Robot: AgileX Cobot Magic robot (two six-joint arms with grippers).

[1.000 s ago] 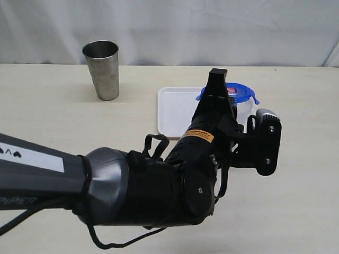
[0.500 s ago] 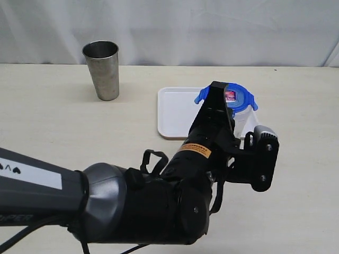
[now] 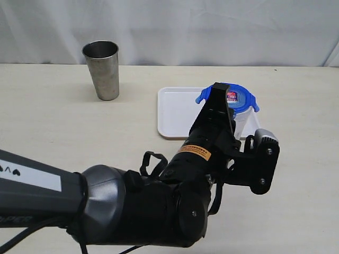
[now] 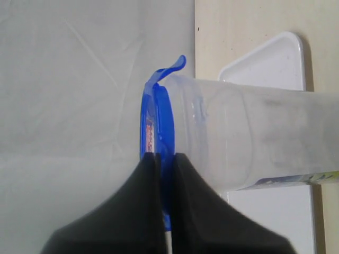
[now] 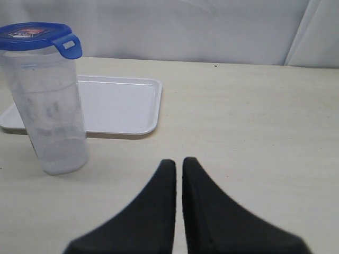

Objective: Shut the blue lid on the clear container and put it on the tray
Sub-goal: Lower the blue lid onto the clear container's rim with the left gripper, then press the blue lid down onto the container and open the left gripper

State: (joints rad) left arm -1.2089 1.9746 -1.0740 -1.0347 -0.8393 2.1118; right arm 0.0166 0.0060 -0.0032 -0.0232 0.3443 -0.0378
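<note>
The blue lid (image 3: 237, 96) sits on top of the clear container (image 3: 242, 117), which hangs by its lid from my left gripper in front of the near edge of the white tray (image 3: 177, 108). My left gripper (image 3: 219, 89) reaches in from the near side and is shut on the lid's rim, seen in the left wrist view as fingers (image 4: 183, 174) pinching the blue lid (image 4: 159, 121) above the container (image 4: 254, 137). The right wrist view shows the container (image 5: 50, 111), lid (image 5: 33, 33) with a flap sticking out, and tray (image 5: 119, 103). My right gripper (image 5: 179, 162) is shut, holding nothing, well above bare table.
A grey steel tumbler (image 3: 102, 69) stands upright at the back left, apart from the tray. The large left arm (image 3: 137, 201) fills the near middle of the exterior view and hides the table under it. A white curtain closes off the back.
The left gripper and the lid have come down slightly and shifted, with the lid tipping more toward the exterior camera. The right gripper has not visibly changed.
</note>
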